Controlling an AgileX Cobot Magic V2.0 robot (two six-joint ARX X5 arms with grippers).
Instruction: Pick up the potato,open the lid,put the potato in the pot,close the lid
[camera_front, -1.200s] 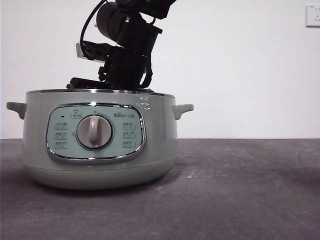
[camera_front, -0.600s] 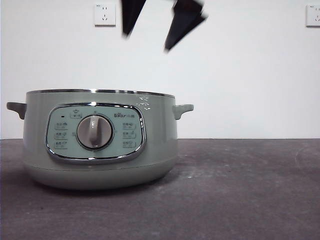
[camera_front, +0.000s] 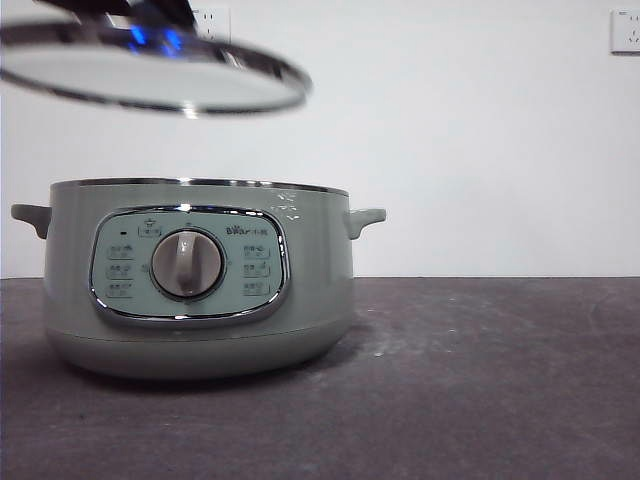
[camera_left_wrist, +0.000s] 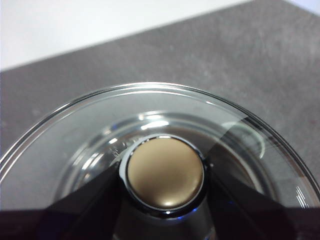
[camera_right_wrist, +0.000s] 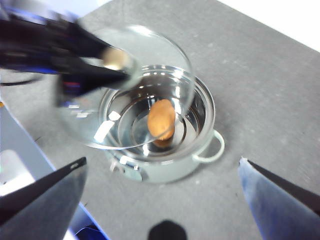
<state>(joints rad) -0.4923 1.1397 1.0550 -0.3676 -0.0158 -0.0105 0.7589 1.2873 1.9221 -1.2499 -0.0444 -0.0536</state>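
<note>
The pot carries the word "Bear" above its dial, on the control panel; the small button labels are too fine to read. It stands open on the dark worktop with the potato lying on its shiny floor. The left gripper has its fingers clamped on the knob of the lid, which hangs tilted above the pot's left side, apart from its rim. The right gripper hovers high over the pot, fingers wide apart.
</note>
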